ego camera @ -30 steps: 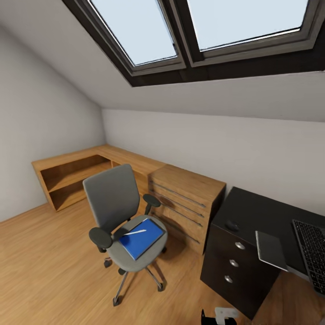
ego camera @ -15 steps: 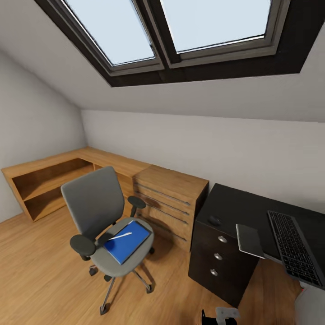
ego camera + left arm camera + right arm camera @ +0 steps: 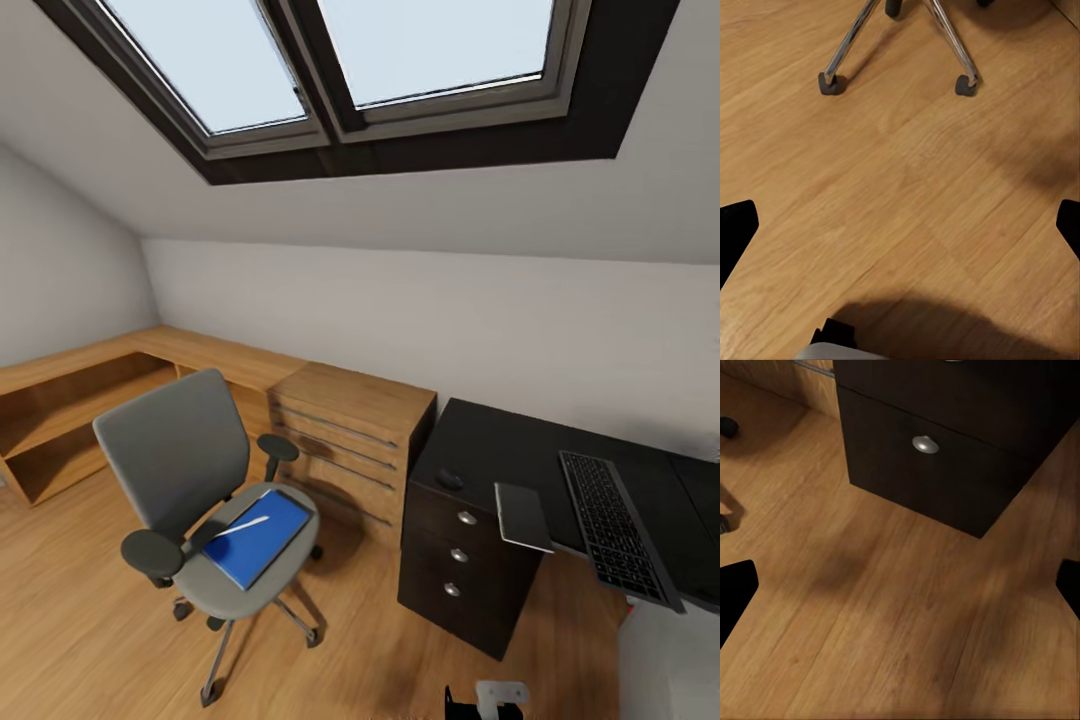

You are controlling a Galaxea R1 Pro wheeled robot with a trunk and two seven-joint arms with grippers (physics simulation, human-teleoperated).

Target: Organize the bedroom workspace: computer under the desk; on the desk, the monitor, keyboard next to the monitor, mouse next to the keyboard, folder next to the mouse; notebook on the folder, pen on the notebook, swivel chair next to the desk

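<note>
Pointing down at bare wooden floor (image 3: 907, 195), the left gripper (image 3: 900, 229) shows its two dark fingertips at opposite edges of the left wrist view, spread wide apart with nothing between them. In that same view, chrome legs of the swivel chair (image 3: 200, 480) end in dark casters on the floor.

The right gripper (image 3: 900, 589) is likewise spread open, its fingertips at the two side edges of the right wrist view, holding nothing. Past it stands the black drawer block of the desk (image 3: 500, 450), with a round silver knob (image 3: 925, 444) on the lowest drawer front.

In the head view the chair sits at lower left, well apart from the desk at lower right. The blue folder (image 3: 255, 540) lies on the seat, and the thin whitish pen (image 3: 245, 525) lies on top of the folder. On the desk top, the small dark mouse (image 3: 450, 480) rests near the left end. Just right of it the grey notebook (image 3: 523, 516) overhangs the front edge, and the keyboard (image 3: 615, 525) lies beside that, also jutting past the edge. A wooden drawer chest (image 3: 345, 440) stands between chair and desk, touching the desk's side, with low wooden shelving (image 3: 70, 400) running off to the left. Skylight windows (image 3: 330, 70) fill the sloped ceiling at the top.
</note>
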